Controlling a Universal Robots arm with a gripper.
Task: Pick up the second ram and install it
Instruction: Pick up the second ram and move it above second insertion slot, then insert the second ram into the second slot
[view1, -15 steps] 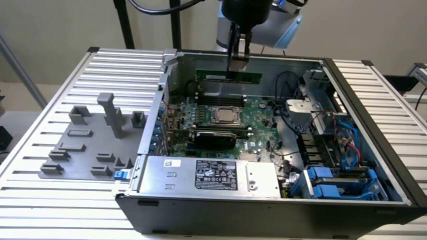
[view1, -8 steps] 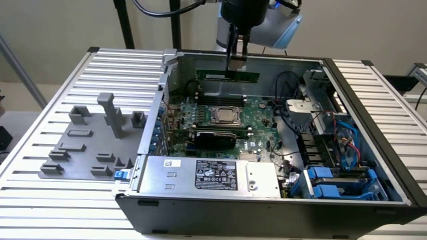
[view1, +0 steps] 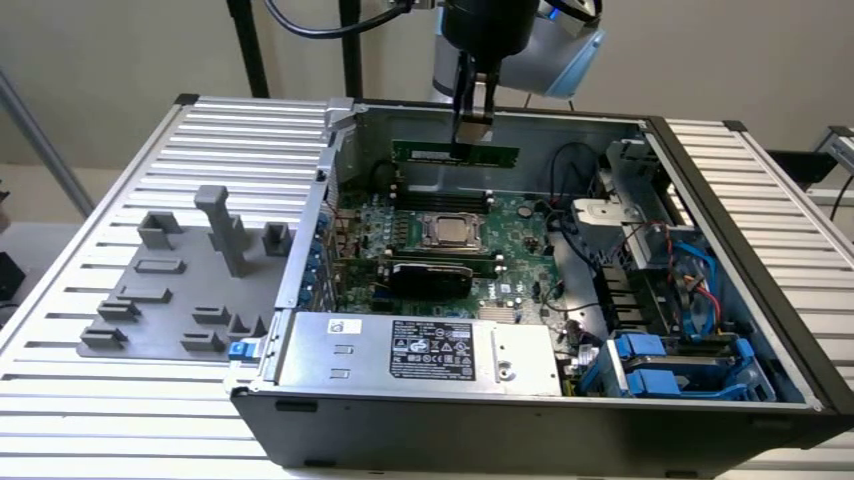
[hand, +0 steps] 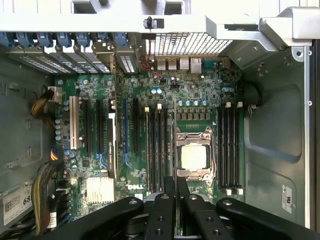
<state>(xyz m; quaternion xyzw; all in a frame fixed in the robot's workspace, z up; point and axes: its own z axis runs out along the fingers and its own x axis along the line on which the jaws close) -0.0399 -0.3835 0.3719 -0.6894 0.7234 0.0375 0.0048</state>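
The second ram (view1: 454, 154) was a long, thin green stick with a pale label strip along its face. The print on that label was too small to read. It hung level and on edge, gripped at its upper edge by the hand (view1: 471, 138), whose fingers were pressed together on it. It sat inside the open computer case (view1: 747, 300), over the far part of the motherboard (view1: 514, 250), above the black memory slots (view1: 447, 188) beyond the processor socket (view1: 450, 231). In the wrist view the hand (hand: 175, 200) showed two dark fingers nearly meeting over the board, just beside the metal-framed processor socket (hand: 194, 156), with banks of long black memory slots (hand: 159, 150) on either side of it. White lettering reading "DELL" (hand: 136, 187) was printed on the motherboard (hand: 100, 95) near those slots, and a sticker (hand: 15, 204) at the case wall showed the figures "68". The silver power supply (view1: 414, 350) carried a black label with fine white print that could not be made out. Outside the case, towards the exterior view's left, a grey holder tray (view1: 174, 290) with upright posts lay on the slatted metal table (view1: 80, 400).
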